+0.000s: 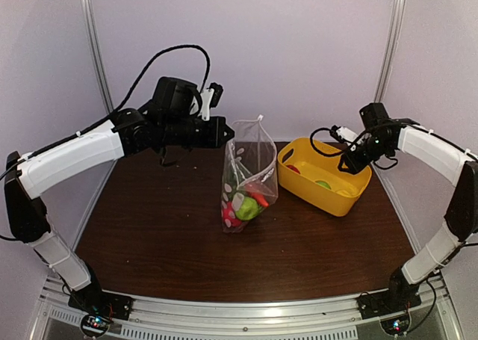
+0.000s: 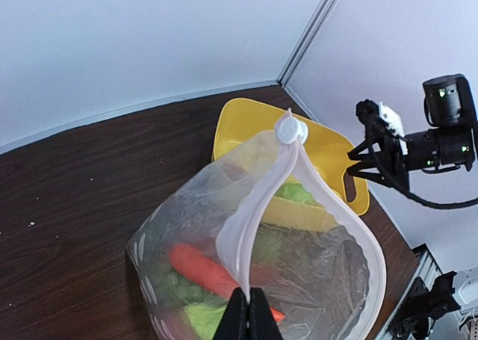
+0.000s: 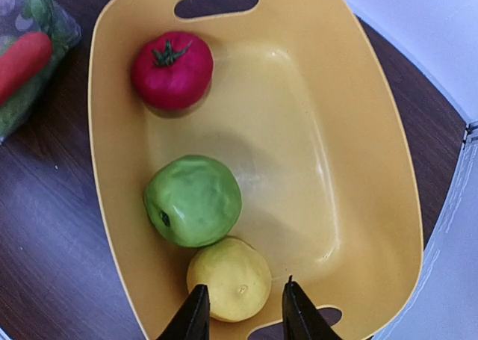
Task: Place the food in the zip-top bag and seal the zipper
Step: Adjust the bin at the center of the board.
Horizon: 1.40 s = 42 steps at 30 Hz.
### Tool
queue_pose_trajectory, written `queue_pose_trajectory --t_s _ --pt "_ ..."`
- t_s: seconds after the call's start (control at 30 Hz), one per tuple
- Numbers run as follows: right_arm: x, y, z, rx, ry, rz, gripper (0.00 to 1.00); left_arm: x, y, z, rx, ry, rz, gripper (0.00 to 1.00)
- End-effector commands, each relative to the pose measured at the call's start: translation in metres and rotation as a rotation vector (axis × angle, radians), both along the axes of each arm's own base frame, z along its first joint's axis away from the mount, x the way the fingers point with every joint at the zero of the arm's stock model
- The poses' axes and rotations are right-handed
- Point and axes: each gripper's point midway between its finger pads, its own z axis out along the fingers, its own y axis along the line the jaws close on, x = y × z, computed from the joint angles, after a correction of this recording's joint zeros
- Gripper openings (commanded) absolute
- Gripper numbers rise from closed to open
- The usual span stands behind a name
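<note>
Standing on the table (image 1: 149, 228), the bag (image 1: 250, 172) sits just left of the basket (image 1: 328, 199), its zipper (image 2: 254, 205) pinched between the left gripper's (image 2: 248, 303) closed fingers. The right gripper (image 3: 243, 314) hovers open over the basket, empty. A carrot (image 2: 202, 269) lies in the bag; tomato (image 3: 172, 69), green fruit (image 3: 193, 200) and yellow fruit (image 3: 229, 278) lie in the basket.

No words, numbers or brand marks could be read. The bag (image 1: 252, 164) showed only plain white dots.

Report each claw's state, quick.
Left claw: closed, pinching the zip-top bag at its zipper.
Right claw: open, empty, over the yellow basket.
</note>
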Motion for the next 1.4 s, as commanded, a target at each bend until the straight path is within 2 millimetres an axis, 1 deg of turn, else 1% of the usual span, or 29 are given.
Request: queue_pose_trajectory --t_s 0.0,0.07,0.17,0.23,0.3,0.37,0.47,0.5,0.53,0.63,0.67,0.73,0.8,0.87,0.93,0.97,1.07,1.13,1.23,1.3,1.37 --pt "-0.012 -0.021 -0.03 -0.183 0.042 0.044 0.33 0.005 -0.003 0.009 -0.036 -0.03 -0.007 0.0" --pt "-0.018 -0.02 -0.041 -0.203 0.073 0.071 0.32 0.005 -0.003 0.007 -0.034 -0.027 -0.007 0.0" --pt "-0.032 -0.014 -0.056 -0.218 0.136 0.134 0.3 0.005 -0.002 0.006 -0.032 -0.022 -0.006 0.0" --pt "-0.046 -0.005 -0.066 -0.201 0.191 0.198 0.29 0.005 -0.002 0.005 -0.031 -0.021 -0.006 0.0" --pt "-0.067 0.008 -0.071 -0.161 0.254 0.286 0.28 0.005 -0.001 0.005 -0.03 -0.022 -0.005 0.0" --pt "-0.091 0.023 -0.07 -0.109 0.321 0.376 0.28 0.005 -0.001 0.006 -0.029 -0.023 -0.005 0.0" --pt "-0.116 0.045 -0.06 -0.043 0.363 0.469 0.28 0.005 0.0 0.008 -0.028 -0.032 -0.004 0.0" --pt "-0.122 0.055 -0.057 -0.03 0.363 0.501 0.29 0.006 0.001 0.009 -0.027 -0.035 -0.003 0.0" --pt "-0.126 0.061 -0.055 -0.025 0.364 0.512 0.29 0.007 0.001 0.009 -0.026 -0.037 0.0 0.0" --pt "-0.137 0.085 -0.045 -0.001 0.364 0.58 0.29 0.009 0.001 0.009 -0.027 -0.034 -0.001 0.0" --pt "-0.136 0.091 -0.037 0.034 0.356 0.592 0.28 0.009 0.001 0.01 -0.027 -0.034 -0.001 0.0" --pt "-0.122 0.092 -0.017 0.079 0.304 0.568 0.27 0.009 0.001 0.012 -0.03 -0.035 0.0 0.0" --pt "-0.098 0.084 0.001 0.103 0.236 0.508 0.26 0.008 0.003 0.012 -0.03 -0.033 0.001 0.0" --pt "-0.076 0.069 0.009 0.103 0.202 0.446 0.25 0.006 0.005 0.013 -0.034 -0.033 0.002 0.0" --pt "-0.057 0.053 0.003 0.064 0.199 0.387 0.21 0.004 0.007 0.013 -0.036 -0.036 0.005 0.0" --pt "-0.049 0.045 -0.003 0.032 0.199 0.358 0.18 0.004 0.008 0.014 -0.038 -0.036 0.006 0.0" --pt "-0.028 0.023 -0.026 -0.076 0.188 0.275 0.18 0.002 0.009 0.013 -0.042 -0.035 0.005 0.0" --pt "-0.022 0.009 -0.045 -0.154 0.201 0.236 0.19 0.001 0.01 0.014 -0.044 -0.036 0.004 0.0" --pt "-0.019 -0.005 -0.064 -0.234 0.213 0.199 0.2 0.0 0.011 0.017 -0.043 -0.04 0.005 0.0" --pt "-0.027 -0.006 -0.07 -0.243 0.241 0.212 0.21 0.0 0.013 0.018 -0.04 -0.044 0.01 0.0" --pt "-0.042 0.001 -0.075 -0.242 0.276 0.266 0.22 0.0 0.014 0.018 -0.036 -0.047 0.014 0.0"
